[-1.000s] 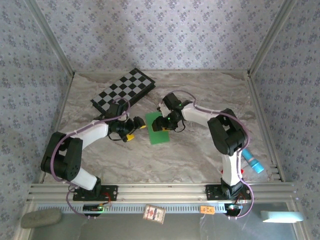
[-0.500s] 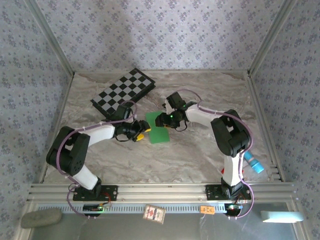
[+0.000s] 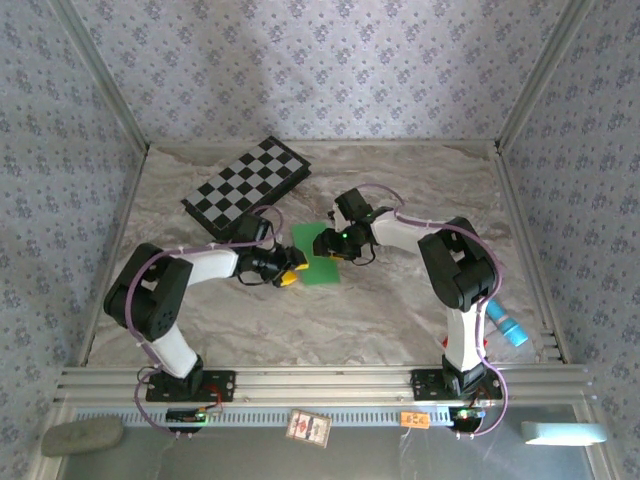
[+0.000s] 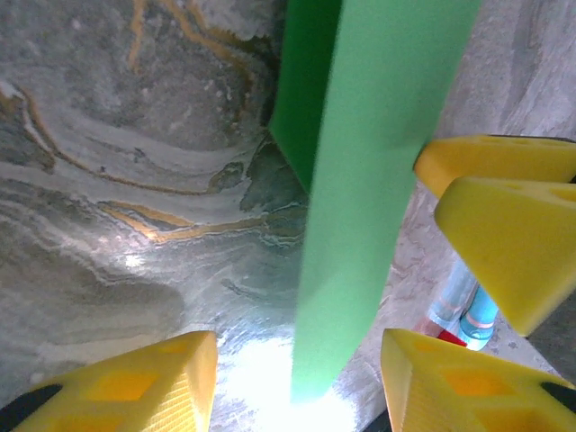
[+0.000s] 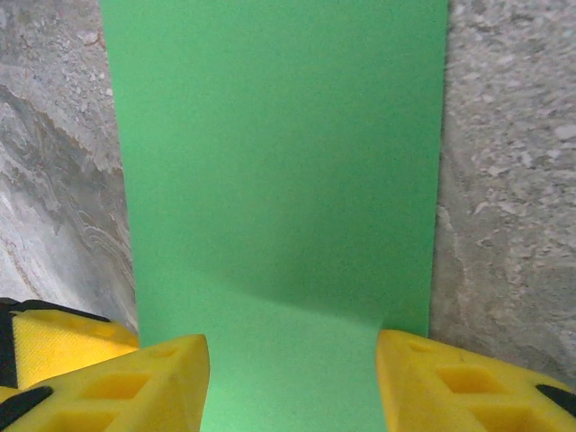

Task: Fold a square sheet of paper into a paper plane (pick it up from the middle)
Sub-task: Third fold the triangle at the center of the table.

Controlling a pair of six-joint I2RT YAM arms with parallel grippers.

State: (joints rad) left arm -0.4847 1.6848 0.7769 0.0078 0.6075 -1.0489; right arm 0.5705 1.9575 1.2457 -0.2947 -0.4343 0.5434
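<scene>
Now left gripper (image 3: 292, 272) nearer the green paper (image 3: 318, 268)

Robotics laboratory test cell. The left arm (image 3: 200, 266) and right arm (image 3: 455, 270) are bolted to an aluminium rail (image 3: 330, 381) along the near edge of a marble-patterned table (image 3: 400, 310). Metal-framed wall panels (image 3: 330, 60), papered in a floral print, enclose the workspace.
</scene>
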